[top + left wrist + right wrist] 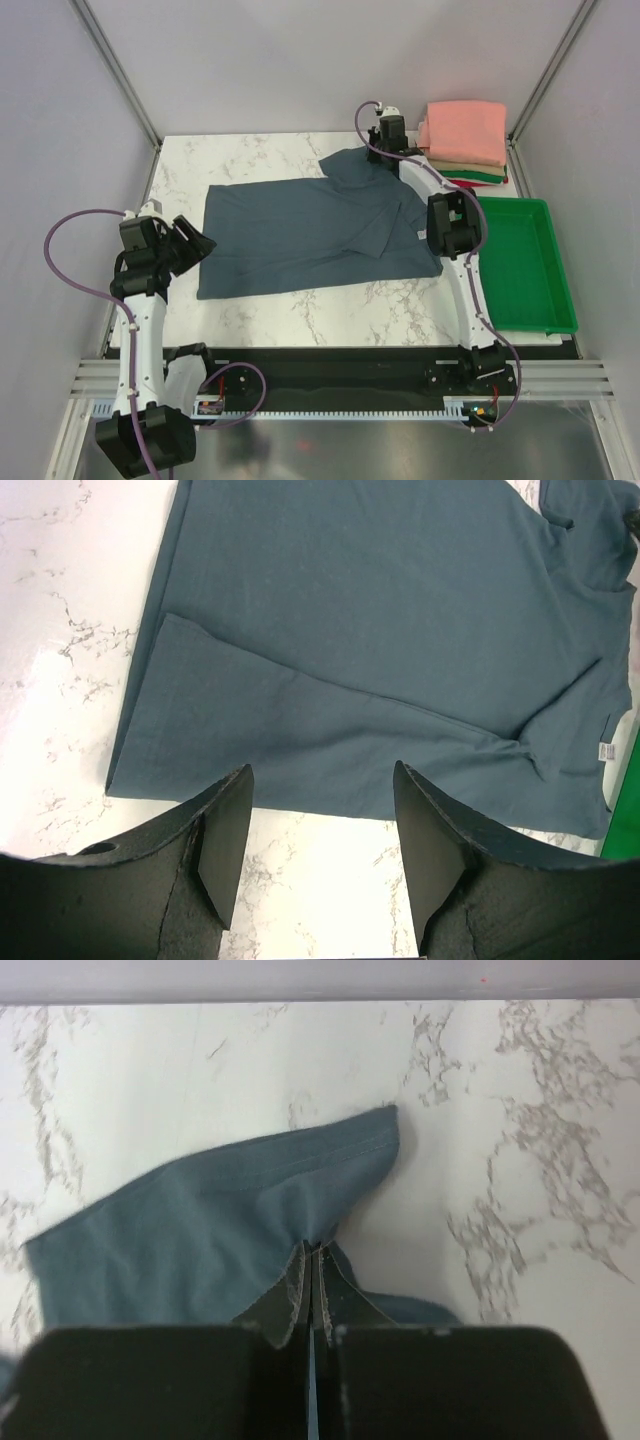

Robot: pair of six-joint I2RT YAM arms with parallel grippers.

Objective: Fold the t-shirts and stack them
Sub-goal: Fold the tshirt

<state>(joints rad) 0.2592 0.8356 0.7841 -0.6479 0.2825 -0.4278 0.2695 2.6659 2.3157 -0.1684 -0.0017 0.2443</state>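
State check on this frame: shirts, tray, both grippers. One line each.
blue-grey t-shirt: spread on the table, partly folded along its near edge, far sleeve pinched.
folded stack: at the far right corner, salmon-pink shirt on top.
green tray: empty.
left gripper: open, holding nothing, at the shirt's left end.
right gripper: shut on the shirt's sleeve.

Fold in progress: a spread t-shirt [310, 235] lies across the middle of the worktop [250, 160], hem to the left, collar to the right. The stack of folded t-shirts [465, 140] sits at the far right corner, with the tray [525, 265] just in front of it along the right edge. The left pincer [200, 243] hangs beside the hem. The right pincer [310, 1255] pinches the far sleeve [250, 1200], between shirt and stack.
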